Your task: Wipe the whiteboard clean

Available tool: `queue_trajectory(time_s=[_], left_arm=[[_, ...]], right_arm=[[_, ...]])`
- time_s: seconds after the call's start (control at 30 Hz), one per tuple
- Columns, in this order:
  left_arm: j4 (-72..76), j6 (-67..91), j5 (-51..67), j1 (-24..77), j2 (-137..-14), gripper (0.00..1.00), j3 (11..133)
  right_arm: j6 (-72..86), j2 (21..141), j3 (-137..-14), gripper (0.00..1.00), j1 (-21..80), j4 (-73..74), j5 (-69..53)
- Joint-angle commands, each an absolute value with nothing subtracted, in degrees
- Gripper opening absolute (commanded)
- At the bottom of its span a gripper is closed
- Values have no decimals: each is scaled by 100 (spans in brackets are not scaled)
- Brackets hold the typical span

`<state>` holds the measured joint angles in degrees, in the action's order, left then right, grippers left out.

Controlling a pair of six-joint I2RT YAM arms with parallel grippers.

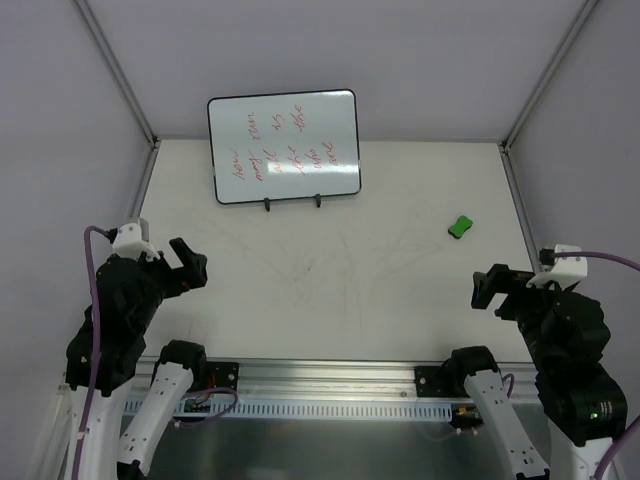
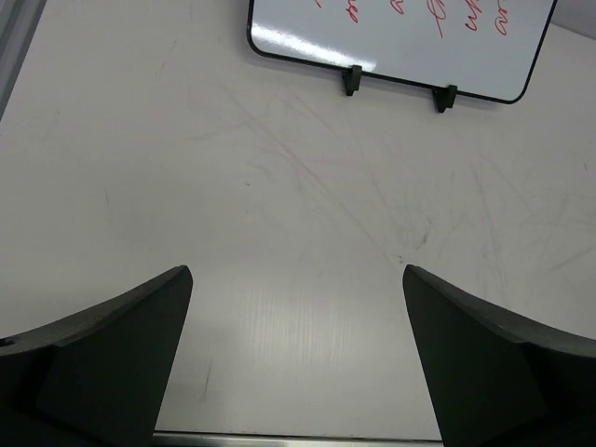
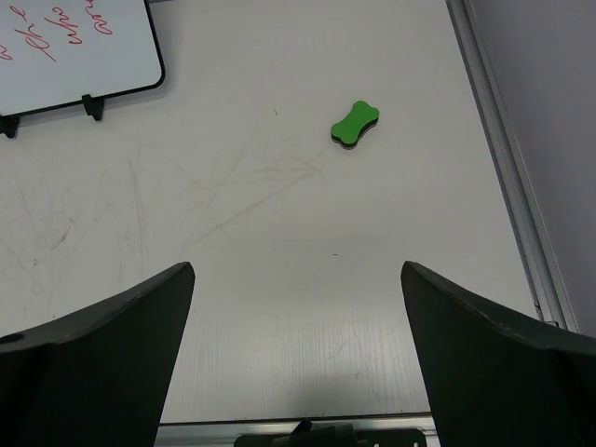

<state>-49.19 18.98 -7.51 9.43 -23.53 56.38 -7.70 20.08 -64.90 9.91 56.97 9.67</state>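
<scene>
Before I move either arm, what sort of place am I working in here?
Probably a lab test cell for robots: plain panel walls on aluminium framing enclose a scuffed white table, bearing a small whiteboard with red writing and a green eraser.

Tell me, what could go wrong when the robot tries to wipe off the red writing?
1. The whiteboard stands propped on two small feet; a hard wipe might tip or slide it backward.
2. The green eraser is small and lies flat, so the open right end effector could nudge it toward the side rail instead of gripping it.
3. Red writing spreads across the board, so patches could get missed.
</scene>
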Motion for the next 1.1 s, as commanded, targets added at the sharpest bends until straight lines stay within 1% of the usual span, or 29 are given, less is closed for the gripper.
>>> queue_trajectory(time_s=[0.0, 0.1, 0.17, 0.23, 0.37, 0.47, 0.5, 0.63, 0.77, 0.8, 0.87, 0.93, 1.0, 1.07], left_arm=[[-4869, 2162, -703, 984, -2749, 99, 5660], [-4825, 2250, -677, 976, -3258, 99, 5686], [-4755, 2425, -659, 984, -3558, 99, 5713], [-4440, 2496, -615, 976, -4041, 99, 5722], [-3693, 2750, -720, 1019, -4929, 99, 5853], [-3140, 2874, -992, 1239, -5798, 99, 5976], [-3042, 2891, -1263, 1300, -6297, 99, 6124], [-2506, 3014, -1748, 1555, -7495, 99, 6547], [-1856, 3190, -1855, 1643, -8532, 99, 7012], [-1663, 3164, -1837, 1670, -8943, 99, 7127], [-1530, 2972, -1881, 1749, -9367, 99, 7381], [-1424, 2796, -1960, 1837, -9965, 97, 7760], [-1433, 2839, -1978, 1854, -10377, 92, 8032], [-1433, 2892, -1916, 1846, -10572, 89, 8138]], right_arm=[[-712, 2048, -6539, 99, 1037, 5608, 1063], [-782, 2100, -6504, 99, 1037, 5573, 678], [-765, 2188, -6460, 99, 1028, 5467, 212], [-581, 2302, -6390, 99, 1037, 5432, 62], [-273, 2627, -6214, 99, 1028, 5335, 570], [-490, 2803, -6100, 99, 1028, 5274, 546], [-553, 2812, -6065, 99, 1046, 5230, 458], [-563, 2717, -5810, 99, 1055, 5036, -316], [-431, 2611, -5503, 99, 1055, 4983, -536], [-439, 2593, -5476, 99, 1055, 4983, -588], [-457, 2558, -5449, 99, 1055, 4957, -650], [-527, 2531, -5335, 99, 1055, 4852, -659], [-493, 2566, -5282, 99, 1055, 4667, -581], [-370, 2663, -5343, 99, 1055, 4632, -431]])
